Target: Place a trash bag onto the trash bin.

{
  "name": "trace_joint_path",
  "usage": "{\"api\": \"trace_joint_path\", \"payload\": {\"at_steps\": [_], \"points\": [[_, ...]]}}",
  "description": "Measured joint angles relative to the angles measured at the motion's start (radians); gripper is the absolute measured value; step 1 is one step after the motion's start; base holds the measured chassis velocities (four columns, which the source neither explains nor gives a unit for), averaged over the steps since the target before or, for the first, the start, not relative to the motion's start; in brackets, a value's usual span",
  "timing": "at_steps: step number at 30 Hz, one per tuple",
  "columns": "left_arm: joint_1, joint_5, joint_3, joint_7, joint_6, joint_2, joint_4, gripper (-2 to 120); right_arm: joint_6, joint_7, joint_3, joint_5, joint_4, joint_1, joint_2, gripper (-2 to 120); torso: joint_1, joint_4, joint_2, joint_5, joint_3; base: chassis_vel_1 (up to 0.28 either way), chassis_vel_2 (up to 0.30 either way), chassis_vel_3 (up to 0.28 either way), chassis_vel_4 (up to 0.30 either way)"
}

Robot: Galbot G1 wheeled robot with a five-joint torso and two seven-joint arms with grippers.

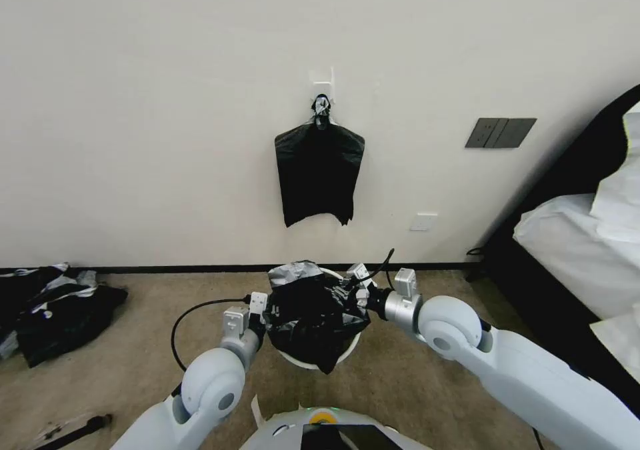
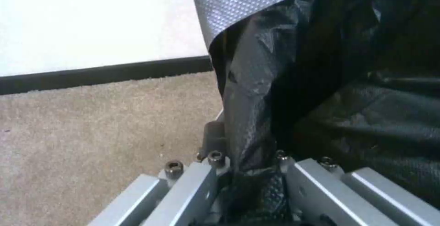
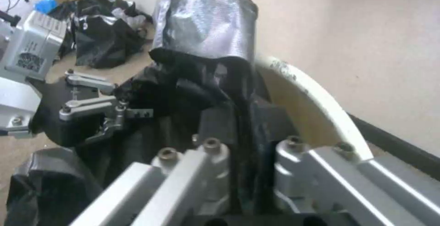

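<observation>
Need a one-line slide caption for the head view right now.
Both pincers, left and right, grip the black trash bag over the cream trash bin below a wall-hung bag bundle.

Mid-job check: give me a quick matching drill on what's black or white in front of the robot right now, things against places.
Things:
1. trash bag
2. bundle of black bags
3. trash bin
4. heap of black plastic bags

Places:
a. on the carpet at far left
b. on the carpet under the bag
c. hanging from a wall hook
d. held between the left claw and the right claw

Pairs: 1-d, 2-c, 3-b, 4-a
</observation>
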Motion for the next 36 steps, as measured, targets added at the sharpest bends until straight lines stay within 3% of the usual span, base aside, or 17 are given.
{"api": "trace_joint_path", "payload": {"at_steps": [10,21,36], "points": [[0.018,0.022,0.000,0.021,-0.001,0.003,-0.001,1,0.020,0.014,0.012,-0.007,0.012,-0.002,-0.006,0,0.000,0.0000,0.000,-0.0001,0.000,0.000,0.000,0.000,0.000],[0.083,0.092,0.012,0.079,-0.017,0.010,-0.029,1,0.079,0.083,-0.012,-0.115,-0.013,0.021,-0.005,0,0.000,0.0001,0.000,0.0001,0.000,0.000,0.000,0.000,0.000],[0.148,0.349,0.006,0.236,-0.120,0.031,-0.057,1,0.000,0.031,-0.028,-0.117,-0.094,0.065,-0.106,0,0.000,0.0000,0.000,0.0000,0.000,0.000,0.000,0.000,0.000]]}}
